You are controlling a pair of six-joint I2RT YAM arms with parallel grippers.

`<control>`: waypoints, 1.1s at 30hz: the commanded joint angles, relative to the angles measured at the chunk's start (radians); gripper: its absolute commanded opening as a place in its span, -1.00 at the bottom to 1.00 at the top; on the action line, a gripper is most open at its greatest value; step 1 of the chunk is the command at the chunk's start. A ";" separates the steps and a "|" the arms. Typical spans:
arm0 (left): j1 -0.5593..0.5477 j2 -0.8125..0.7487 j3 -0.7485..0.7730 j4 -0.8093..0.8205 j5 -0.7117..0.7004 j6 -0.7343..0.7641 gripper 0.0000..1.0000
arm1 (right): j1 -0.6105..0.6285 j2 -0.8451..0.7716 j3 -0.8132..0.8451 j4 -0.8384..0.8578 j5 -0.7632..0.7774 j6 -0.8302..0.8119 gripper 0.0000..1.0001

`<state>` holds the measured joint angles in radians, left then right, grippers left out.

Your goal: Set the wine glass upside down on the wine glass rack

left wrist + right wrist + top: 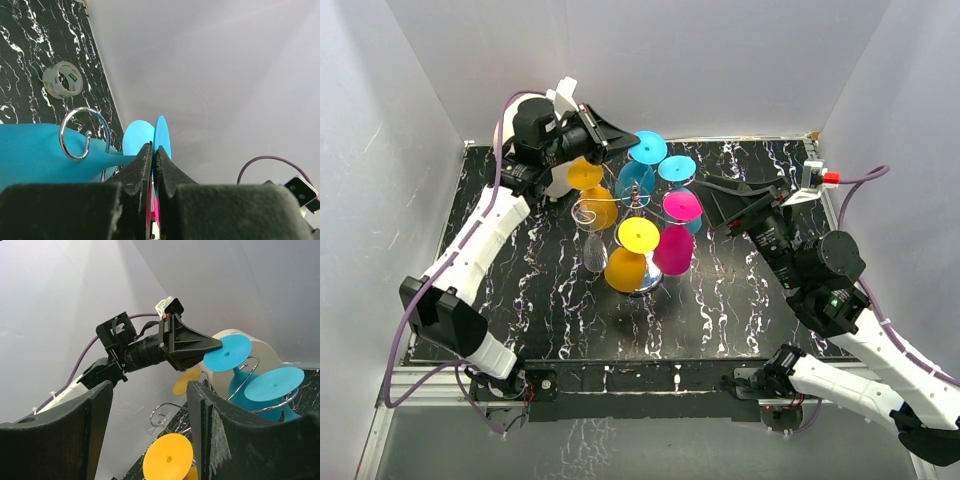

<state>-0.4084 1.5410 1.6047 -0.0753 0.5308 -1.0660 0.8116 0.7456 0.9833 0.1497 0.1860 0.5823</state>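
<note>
**Left fingers clamped on a blue glass foot**

Left gripper [154, 149]: jaws pinched on the disc foot of the blue wine glass [35, 152], which is inverted with its foot uppermost. Just beside its bowl is a wire loop of the wine glass rack [82, 134]. Beyond hang a yellow glass [638, 236] and a pink glass [681, 206]. Right gripper [149, 405]: jaws spread, empty, well apart across the rack.

Black marble table [740, 310] (white-veined), plain white walls [720, 70].
</note>
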 commanded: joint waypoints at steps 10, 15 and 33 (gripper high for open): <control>0.000 0.087 0.141 -0.006 -0.052 0.043 -1.00 | 0.004 -0.026 -0.003 0.017 0.028 0.005 0.18; 0.000 0.114 0.186 -0.076 -0.126 0.109 -1.00 | 0.003 -0.021 -0.006 0.016 0.029 0.005 0.18; 0.000 0.024 0.104 -0.166 -0.255 0.248 -1.00 | 0.003 -0.006 -0.011 0.037 0.021 -0.009 0.18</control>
<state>-0.4095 1.6379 1.7195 -0.2230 0.3161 -0.8627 0.8116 0.7410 0.9672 0.1341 0.2111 0.5812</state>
